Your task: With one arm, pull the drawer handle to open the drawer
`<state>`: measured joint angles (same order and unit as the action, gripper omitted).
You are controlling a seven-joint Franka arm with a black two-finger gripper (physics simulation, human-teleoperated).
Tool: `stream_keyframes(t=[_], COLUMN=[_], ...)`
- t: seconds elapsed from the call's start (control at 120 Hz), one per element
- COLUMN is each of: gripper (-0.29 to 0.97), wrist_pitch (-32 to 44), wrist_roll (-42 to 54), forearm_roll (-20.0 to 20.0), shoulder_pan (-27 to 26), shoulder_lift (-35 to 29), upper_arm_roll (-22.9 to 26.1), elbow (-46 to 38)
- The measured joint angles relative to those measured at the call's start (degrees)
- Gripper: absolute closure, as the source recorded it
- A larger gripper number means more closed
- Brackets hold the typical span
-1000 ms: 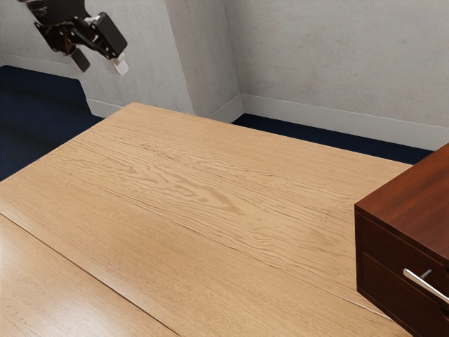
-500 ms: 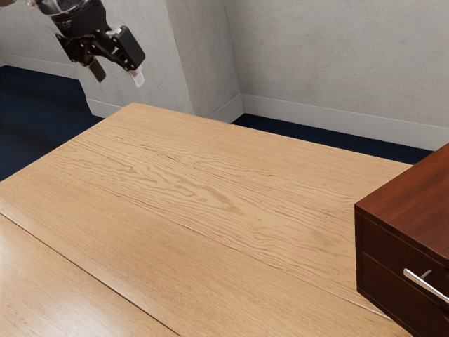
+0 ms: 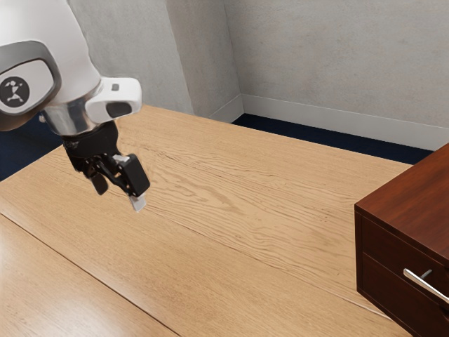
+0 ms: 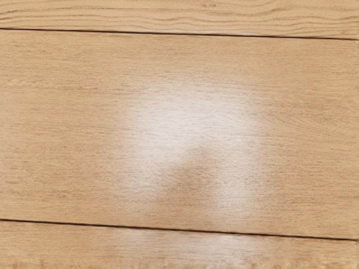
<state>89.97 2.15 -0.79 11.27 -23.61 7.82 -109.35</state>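
oak table (image 4: 67, 112) planks lie under the wrist camera, while the exterior view adds the gripper (image 3: 119, 193), fingers apart, at its left, bare wood stretching to the silver handle (image 3: 424, 283) of the shut drawer (image 3: 391, 298) at its near right.

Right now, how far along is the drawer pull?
Nothing done yet: the drawer looks shut, its handle untouched. In hand: the open gripper hovers empty over the table, far toward the exterior view's left of the cabinet. Left: reach the handle, grip it, pull.
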Motion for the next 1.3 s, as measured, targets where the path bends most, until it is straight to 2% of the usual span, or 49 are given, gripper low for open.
stream_keyframes(t=[0.083,0.158,0.267,0.425,0.517,0.7,0.975,1.133,1.3], gripper=[0.00,0.00,0.00,0.00,0.00,0.00,0.00,0.00,0.00], wrist_pitch=[-0.3,-1.3,-2.2,-3.3,-1.5,4.0,11.5,15.6,19.6], wrist_roll=[-0.1,-0.1,-0.2,0.5,4.2,17.6,40.9,51.1,59.0], forearm_roll=[-0.3,-0.5,-0.6,1.4,3.2,4.4,4.8,4.7,4.3], shoulder_pan=[-4.5,-13.0,-23.6,-35.1,-37.1,-38.5,-48.8,-52.1,-52.7], shoulder_lift=[-6.6,-9.9,-12.5,-13.7,-13.8,-14.5,-15.4,-10.7,-3.8], upper_arm_roll=[-0.9,-5.1,-10.5,-12.8,-12.9,-9.7,-9.8,-9.8,-9.3], elbow=[-5.0,-7.6,-10.4,-11.0,-11.6,-14.7,-15.0,-14.1,-11.2])
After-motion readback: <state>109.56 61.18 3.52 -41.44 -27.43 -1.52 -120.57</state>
